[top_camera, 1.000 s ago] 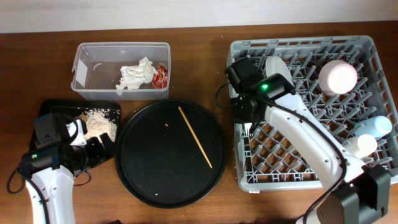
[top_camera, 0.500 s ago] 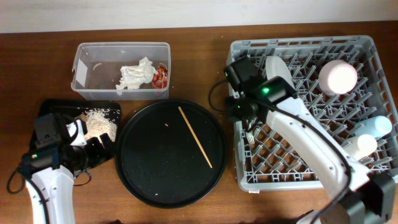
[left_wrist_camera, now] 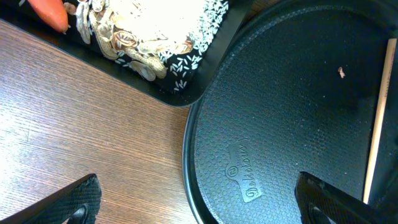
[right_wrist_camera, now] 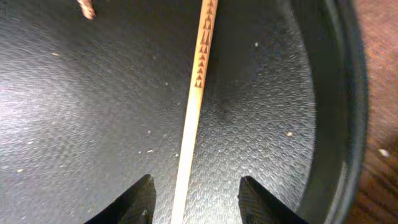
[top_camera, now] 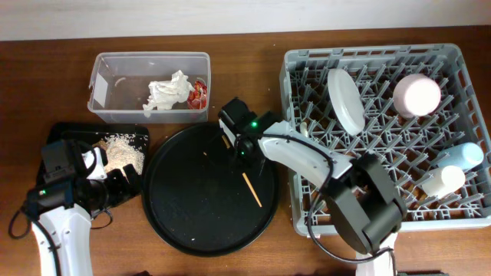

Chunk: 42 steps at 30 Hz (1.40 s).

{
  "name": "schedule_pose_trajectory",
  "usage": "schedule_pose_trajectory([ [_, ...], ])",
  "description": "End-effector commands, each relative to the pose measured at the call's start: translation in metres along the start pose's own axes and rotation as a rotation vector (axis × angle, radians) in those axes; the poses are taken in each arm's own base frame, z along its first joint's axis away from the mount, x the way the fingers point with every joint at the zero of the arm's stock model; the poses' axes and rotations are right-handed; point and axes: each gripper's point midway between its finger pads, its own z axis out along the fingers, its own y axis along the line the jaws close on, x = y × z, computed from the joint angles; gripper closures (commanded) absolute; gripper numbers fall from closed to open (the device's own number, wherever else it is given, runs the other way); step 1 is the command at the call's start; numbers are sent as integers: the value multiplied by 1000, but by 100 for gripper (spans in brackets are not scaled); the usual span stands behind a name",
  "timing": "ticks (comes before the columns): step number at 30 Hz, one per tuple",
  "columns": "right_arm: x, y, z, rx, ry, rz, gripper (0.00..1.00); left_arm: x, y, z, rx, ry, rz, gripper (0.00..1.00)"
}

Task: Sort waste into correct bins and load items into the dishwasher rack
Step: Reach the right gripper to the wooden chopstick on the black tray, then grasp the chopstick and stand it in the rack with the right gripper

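The right fingers (right_wrist_camera: 138, 202) have swung left off the rack (top_camera: 368, 52) and now hang low over the round tray (top_camera: 184, 218); they are spread, one on each side of the stick (right_wrist_camera: 198, 93) lying there, not pinching it; the left fingers (left_wrist_camera: 81, 200), also spread, have stayed above the surface (left_wrist_camera: 74, 137) beside the black bin (left_wrist_camera: 211, 68). The rack holds the plate (top_camera: 346, 100), bowl (top_camera: 416, 95), blue cup (top_camera: 465, 156) and white cup (top_camera: 443, 182); the tub (top_camera: 107, 92) holds the napkin (top_camera: 166, 92) and wrapper (top_camera: 199, 92); the black bin holds the scraps (left_wrist_camera: 149, 25) and carrot (left_wrist_camera: 50, 12).
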Motion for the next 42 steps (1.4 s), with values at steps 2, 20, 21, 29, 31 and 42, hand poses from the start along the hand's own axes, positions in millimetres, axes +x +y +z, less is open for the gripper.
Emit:
schedule_pose_trajectory([
  [2,10,10,21,-12,53,-20,53,-1,-1,-2,11,-10,-13,1],
  [20,26,16,24,7,149,44,96,-1,-1,-2,11,-10,-13,1],
  [21,18,18,8,4,124,44,96,-1,-1,-2,11,-10,-13,1],
  [29,7,-82,-162,348,-142,318,96,-1,-1,-2,11,-10,-13,1],
  [31,25,-117,-162,377,-90,430,96,-1,-1,-2,11,-10,-13,1],
  [42,58,-134,-109,223,23,494,96,-1,-1,-2,11,-10,-13,1],
])
